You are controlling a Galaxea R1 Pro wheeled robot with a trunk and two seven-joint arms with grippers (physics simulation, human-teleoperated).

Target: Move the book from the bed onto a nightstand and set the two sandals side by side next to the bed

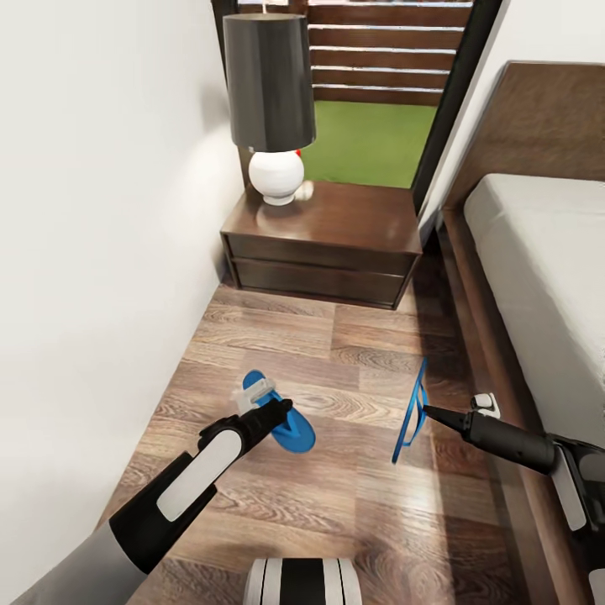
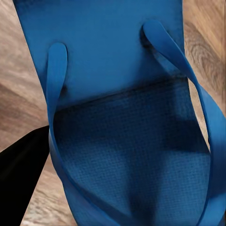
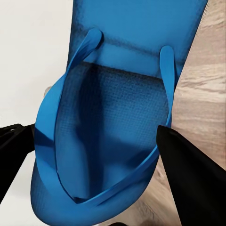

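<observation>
Two bright blue sandals show over the wood floor between the wall and the bed [image 1: 538, 269]. One sandal [image 1: 290, 428] lies about flat under my left gripper [image 1: 281, 407], which is shut on it; up close its straps and sole [image 2: 122, 141] sit beside one dark finger [image 2: 21, 169]. The other sandal [image 1: 410, 416] hangs on its edge, with my right gripper [image 1: 427, 412] shut on it; both dark fingers [image 3: 193, 174] flank its sole [image 3: 113, 127]. The dark brown nightstand [image 1: 336, 227] stands ahead beside the headboard. The book is out of view.
A lamp [image 1: 270, 101] with a dark shade and white round base stands on the nightstand's left part. A white wall [image 1: 92, 252] runs close along the left. The bed's wooden frame [image 1: 483, 336] borders the floor strip on the right. My base [image 1: 302, 581] shows below.
</observation>
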